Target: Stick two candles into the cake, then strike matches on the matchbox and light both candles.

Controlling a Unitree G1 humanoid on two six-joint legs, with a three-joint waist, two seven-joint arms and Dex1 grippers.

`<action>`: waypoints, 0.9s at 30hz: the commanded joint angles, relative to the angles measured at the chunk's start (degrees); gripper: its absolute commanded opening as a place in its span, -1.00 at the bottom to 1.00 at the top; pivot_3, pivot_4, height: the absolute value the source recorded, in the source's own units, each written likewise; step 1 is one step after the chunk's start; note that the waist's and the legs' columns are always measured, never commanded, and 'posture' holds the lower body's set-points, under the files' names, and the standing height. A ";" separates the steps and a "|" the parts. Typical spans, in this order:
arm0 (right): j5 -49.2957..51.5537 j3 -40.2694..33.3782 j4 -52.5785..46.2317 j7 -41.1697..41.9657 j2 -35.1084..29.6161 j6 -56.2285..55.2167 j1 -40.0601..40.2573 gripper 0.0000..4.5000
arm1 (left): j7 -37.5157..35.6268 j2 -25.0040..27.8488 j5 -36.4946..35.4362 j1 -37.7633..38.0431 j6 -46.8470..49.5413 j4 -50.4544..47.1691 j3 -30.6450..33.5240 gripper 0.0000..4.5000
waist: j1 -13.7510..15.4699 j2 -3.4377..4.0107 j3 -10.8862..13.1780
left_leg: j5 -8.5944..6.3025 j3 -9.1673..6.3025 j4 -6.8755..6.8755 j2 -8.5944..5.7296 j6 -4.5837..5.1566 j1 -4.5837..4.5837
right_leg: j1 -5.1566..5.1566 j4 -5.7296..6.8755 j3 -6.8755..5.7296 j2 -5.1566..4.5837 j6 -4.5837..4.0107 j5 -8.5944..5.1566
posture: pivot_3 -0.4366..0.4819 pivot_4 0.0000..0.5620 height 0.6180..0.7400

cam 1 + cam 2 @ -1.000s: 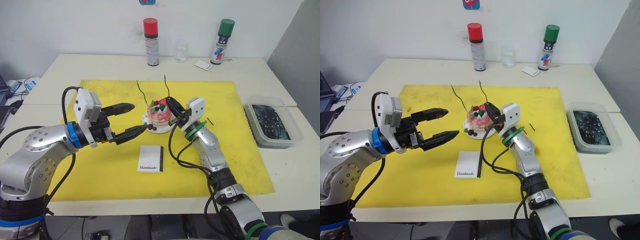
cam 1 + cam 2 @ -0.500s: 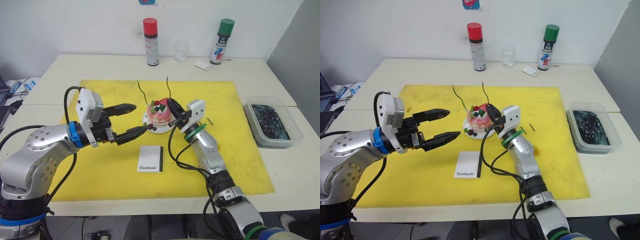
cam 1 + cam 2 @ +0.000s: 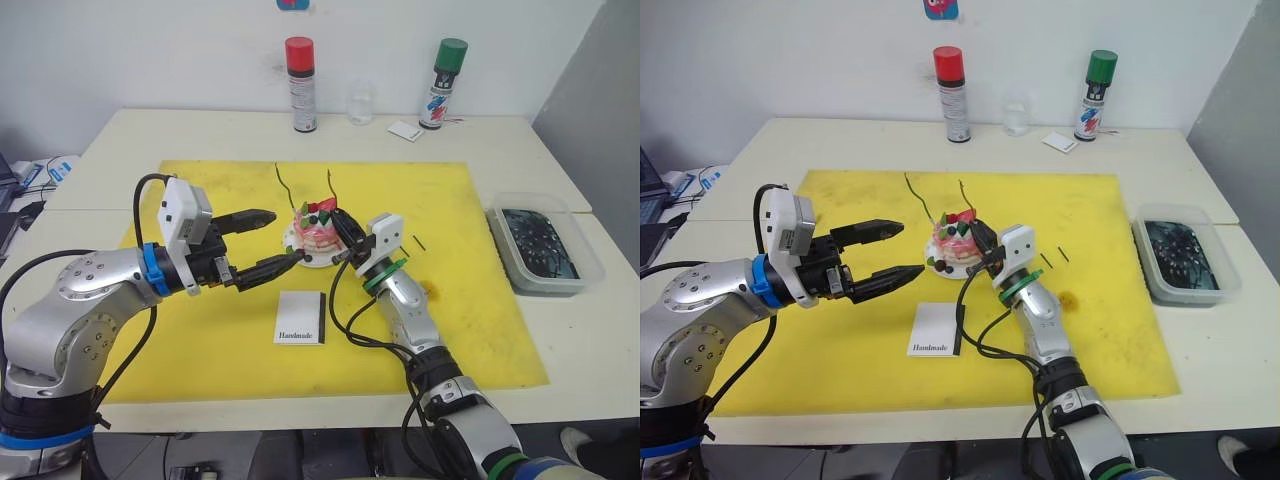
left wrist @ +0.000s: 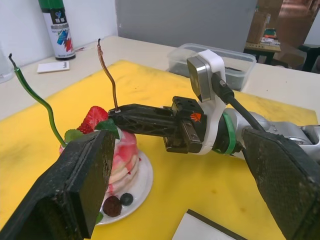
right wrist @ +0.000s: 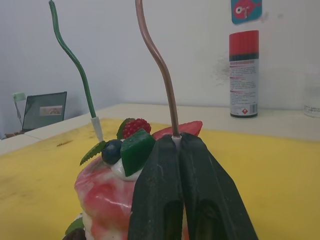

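The pink-and-white cake sits on a white plate in the middle of the yellow mat. A green candle stands upright in its left side. My right gripper is shut on the base of the pinkish candle, holding it upright at the cake's top by the strawberry. The fingers hide its lower end. My left gripper is open just left of the plate, holding nothing. The matchbox lies in front of the cake. Two matches lie to the right of my right wrist.
A red spray can, a glass, a green spray can and a small white card stand along the table's back. A clear plastic box sits off the right edge of the yellow mat.
My right gripper has brought the pinkish candle lower and slightly left, down to the cake's top. My left gripper has edged a little toward the cake, still open.
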 commanded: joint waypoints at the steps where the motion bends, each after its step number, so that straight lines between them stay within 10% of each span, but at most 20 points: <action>1: 0.87 0.21 0.95 0.69 1.27 1.30 0.75 -0.98 | -0.90 0.31 0.20 0.97 -1.47 -2.04 1.04 1.00 | -0.15 0.00 0.00 | 0.00 0.00 0.00 0.00 0.00 0.00 | 0.00 0.00 0.00 0.00 0.00 0.00 | -0.05 -0.47 1.00; 6: 2.97 -0.56 -2.18 0.34 1.73 2.48 0.60 -0.68 | -2.29 0.33 1.29 2.81 -3.39 -1.26 1.54 1.00 | -0.24 0.00 0.00 | 0.00 -0.01 -0.03 0.01 0.00 0.04 | 0.01 0.01 0.00 0.00 -0.01 0.00 | -0.05 -0.47 1.00; 15: 4.85 0.01 -14.35 0.25 0.59 8.88 1.70 0.79 | -3.57 0.14 3.76 3.22 -6.13 1.38 0.99 1.00 | -0.24 0.03 0.02 | 0.00 0.02 -0.16 0.01 0.00 0.03 | -0.04 -0.01 0.01 -0.01 -0.07 -0.04 | -0.05 -0.47 1.00; 21: 6.49 0.61 -27.88 1.96 -3.84 18.81 4.01 0.79 | 0.78 1.73 3.01 0.17 1.64 3.22 0.61 1.00 | -0.01 0.02 0.01 | 0.00 0.04 -0.24 0.00 0.00 0.03 | -0.05 -0.03 0.02 -0.01 -0.09 -0.06 | -0.05 -0.47 1.00; 27: 8.47 4.83 -44.76 11.43 -18.11 33.31 11.04 0.79 | -1.31 9.18 -16.34 -0.57 31.31 11.32 6.34 1.00 | -0.20 0.00 0.02 | 0.00 -0.01 -0.34 0.00 0.00 0.03 | -0.08 -0.06 -0.05 -0.02 -0.08 -0.11 | -0.05 -0.47 1.00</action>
